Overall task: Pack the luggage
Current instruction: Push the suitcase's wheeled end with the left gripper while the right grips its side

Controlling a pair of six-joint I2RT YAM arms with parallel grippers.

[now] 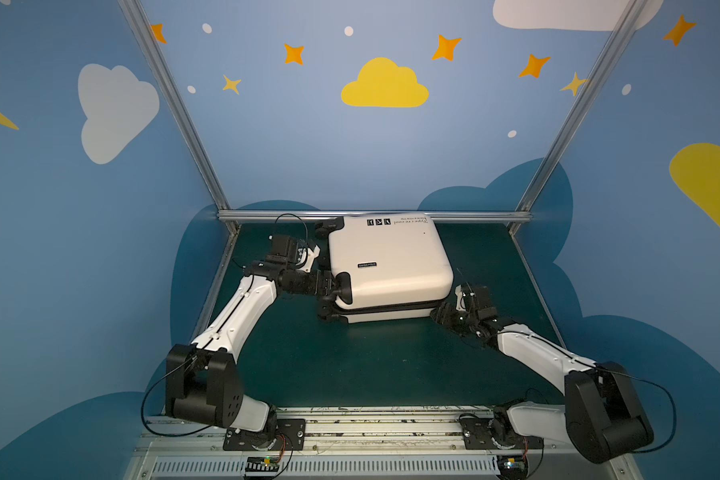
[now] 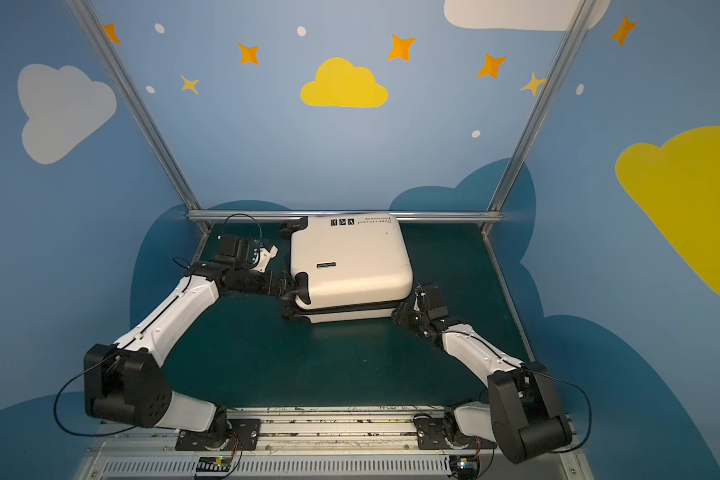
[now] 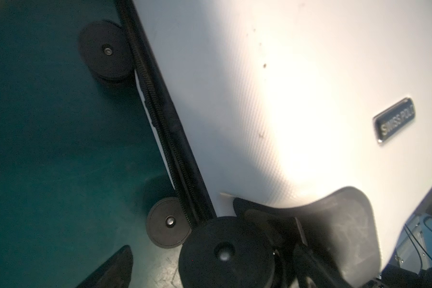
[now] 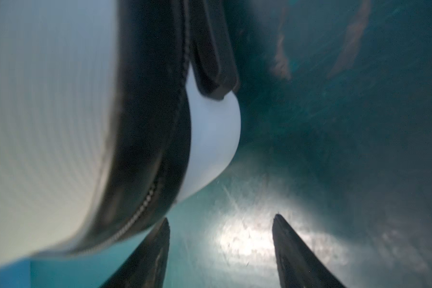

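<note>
Luggage: cream-white hard-shell luggage lying flat, one shell stacked on the other, plain in both top views.
Luggage place: on the far half of the green bench, its back edge close to the metal rail and its wheeled end to the left.
Zipper band: a black zipper band runs between the two shells along the near side. Whether it is closed all the way round cannot be told.
Markings: small square icons and a line of text sit at the far edge. A dark badge on the top shell reads SWISS POLO in the left wrist view.
Left gripper: the left gripper is at the near left corner, jaws spread wide. A black wheel lies between them, and the one finger in view stands clear of it. Nothing is clamped.
Right gripper: the right gripper is low at the near right corner, jaws parted with only bare bench between them. One fingertip is just beside the zipper band at that corner. It holds nothing.
</note>
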